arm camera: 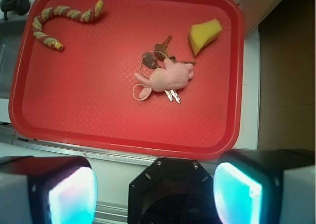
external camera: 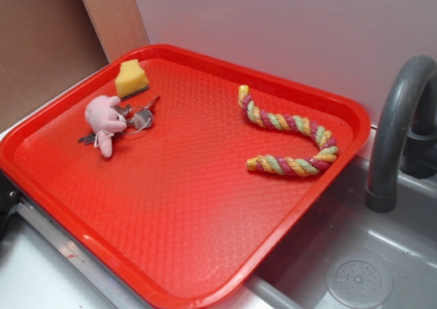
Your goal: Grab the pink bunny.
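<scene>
while the hand (arm camera: 155, 184) is waiting spread wide at the frame's bottom, the pink bunny (arm camera: 168, 77) is lying mid-tray, seemingly overlapping the keys (arm camera: 154, 56); soft, light plush, best pinched across its rounded body.

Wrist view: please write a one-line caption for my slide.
Open claw above a red tray; pink bunny lies on keys, beside a sponge.
</scene>
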Motion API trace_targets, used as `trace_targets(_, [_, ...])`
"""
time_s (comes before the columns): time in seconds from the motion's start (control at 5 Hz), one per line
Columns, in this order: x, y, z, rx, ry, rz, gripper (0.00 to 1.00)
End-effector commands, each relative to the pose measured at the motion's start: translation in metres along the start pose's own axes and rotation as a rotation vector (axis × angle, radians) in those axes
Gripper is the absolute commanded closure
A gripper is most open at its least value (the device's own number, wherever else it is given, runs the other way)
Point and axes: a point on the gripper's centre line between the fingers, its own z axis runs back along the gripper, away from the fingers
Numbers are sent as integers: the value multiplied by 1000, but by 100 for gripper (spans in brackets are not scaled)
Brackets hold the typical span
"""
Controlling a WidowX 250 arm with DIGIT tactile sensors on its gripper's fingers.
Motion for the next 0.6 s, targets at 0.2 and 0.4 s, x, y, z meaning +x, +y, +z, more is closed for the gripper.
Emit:
trace_targets(0.2, [7,12,-6,51,-17,245,0])
trace_targets(0.4, [16,28,-26,-65,71,519,0])
